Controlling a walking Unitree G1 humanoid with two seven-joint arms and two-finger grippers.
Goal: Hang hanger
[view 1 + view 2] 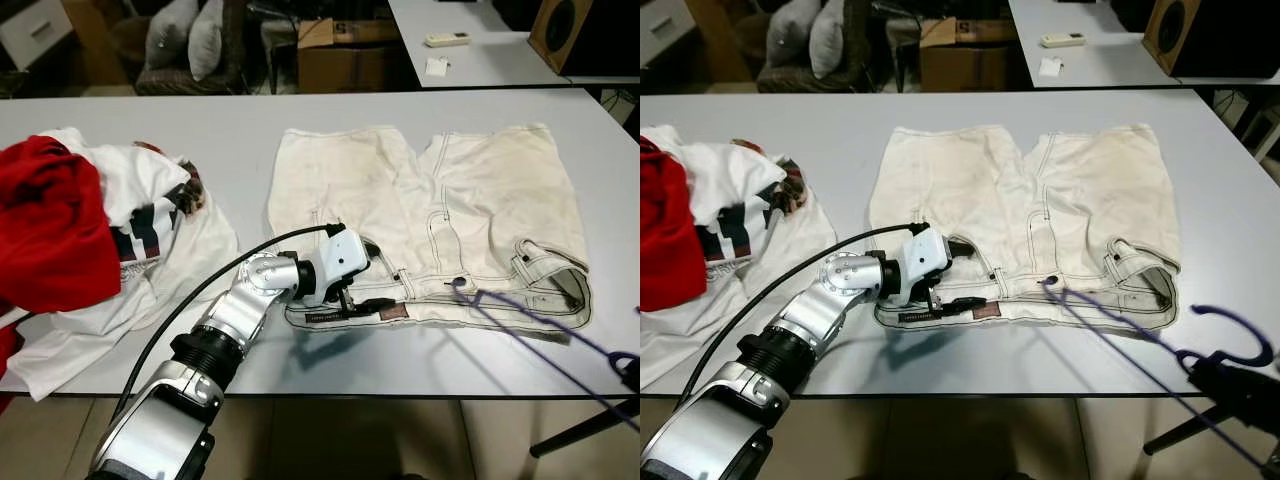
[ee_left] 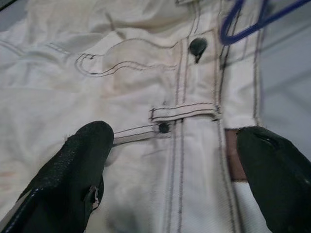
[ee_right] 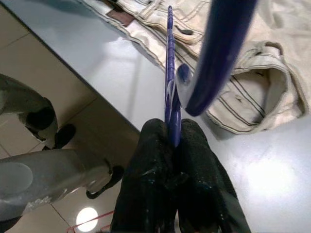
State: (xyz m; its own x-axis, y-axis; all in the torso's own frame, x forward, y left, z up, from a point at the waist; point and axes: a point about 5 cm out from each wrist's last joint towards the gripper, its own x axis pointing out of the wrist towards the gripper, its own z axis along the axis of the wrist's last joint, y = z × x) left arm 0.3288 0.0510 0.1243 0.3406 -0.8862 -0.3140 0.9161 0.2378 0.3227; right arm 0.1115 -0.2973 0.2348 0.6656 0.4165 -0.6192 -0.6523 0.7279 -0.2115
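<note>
— Nearest the camera?
— Left arm, silver, reaching over the table (image 1: 250, 120) edge. Left gripper (image 1: 362, 297) hovered low over the near waistband of the cream shorts (image 1: 470, 190), fingers (image 2: 77, 170) spread wide, nothing between them. Belt loop and dark button lay in the gap.

— And the right side?
— Right gripper (image 3: 174, 145) sat off the table's near right corner, fingers clenched on the purple hanger (image 1: 1120, 325). Hook curled up by the gripper; the thin frame reached left, its far tip over the waistband near the button.

— Shorts?
— Flat on the grey table, waistband toward the robot, legs pointing away.

— Farther out?
— Heap of laundry to the left: red garment (image 1: 50, 225) on white shirts (image 1: 140, 185). Beyond, cushions (image 1: 190, 35), a cardboard box (image 1: 345, 50), a second table with a remote (image 1: 447, 40), a speaker (image 1: 560, 30).
</note>
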